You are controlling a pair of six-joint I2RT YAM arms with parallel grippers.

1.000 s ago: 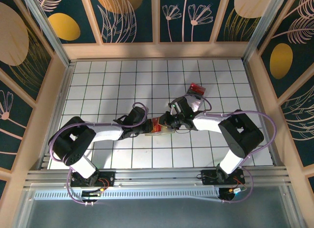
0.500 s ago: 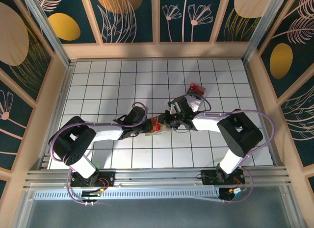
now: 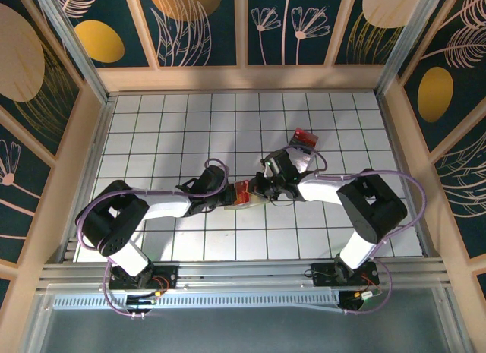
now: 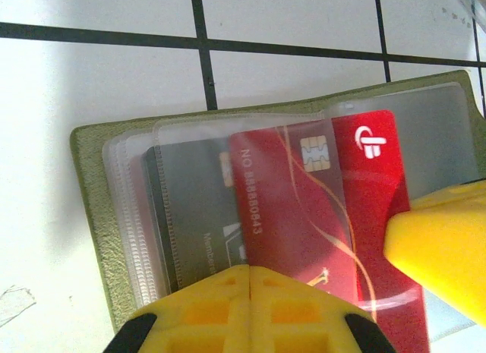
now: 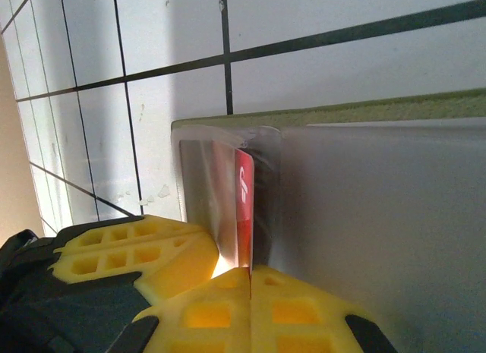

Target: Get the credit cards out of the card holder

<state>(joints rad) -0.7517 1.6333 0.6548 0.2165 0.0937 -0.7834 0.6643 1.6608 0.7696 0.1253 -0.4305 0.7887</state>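
The yellow-green card holder [image 4: 95, 216] lies open on the tiled table, its clear sleeves fanned out. One sleeve holds a grey card [image 4: 190, 209], and a red credit card [image 4: 319, 216] sticks partway out of another. My left gripper [image 4: 249, 271] is shut, its tips resting on the sleeves at the holder's near edge. My right gripper [image 5: 250, 271] is shut on the edge of the red credit card [image 5: 243, 209], which stands edge-on between its fingers. In the top view both grippers meet over the holder [image 3: 241, 195] at mid-table.
Another red card [image 3: 305, 136] lies on the tiles behind the right arm. Wooden walls surround the white gridded table [image 3: 167, 125]. The two grippers' yellow fingers [image 5: 129, 254] are almost touching over the holder.
The right gripper's jaws have closed onto the red card. Both arms have stayed nearly where they were.
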